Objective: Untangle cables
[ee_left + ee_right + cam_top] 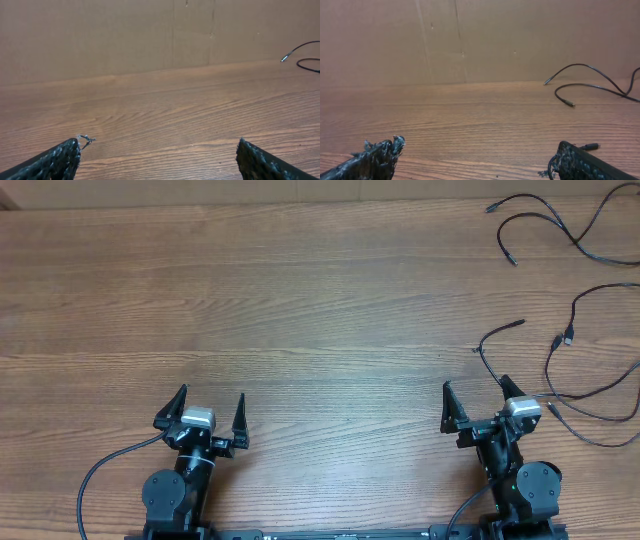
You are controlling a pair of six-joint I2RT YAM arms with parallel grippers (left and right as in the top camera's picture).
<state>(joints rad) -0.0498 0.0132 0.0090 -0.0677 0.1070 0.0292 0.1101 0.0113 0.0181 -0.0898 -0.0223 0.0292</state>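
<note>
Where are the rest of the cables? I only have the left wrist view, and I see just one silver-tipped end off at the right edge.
Observer: All are on the right side of the table. The far cables lie in the back right corner, and the near cables lie beside the right hand.
Operator: Are they knotted?
Observer: From overhead they are loose curves crossing in places. I see no tight knot.
Operator: Is the right hand holding one?
Observer: No, its jaws are open with nothing between them. One near cable runs close by its outer finger, but I cannot tell whether they touch.
</note>
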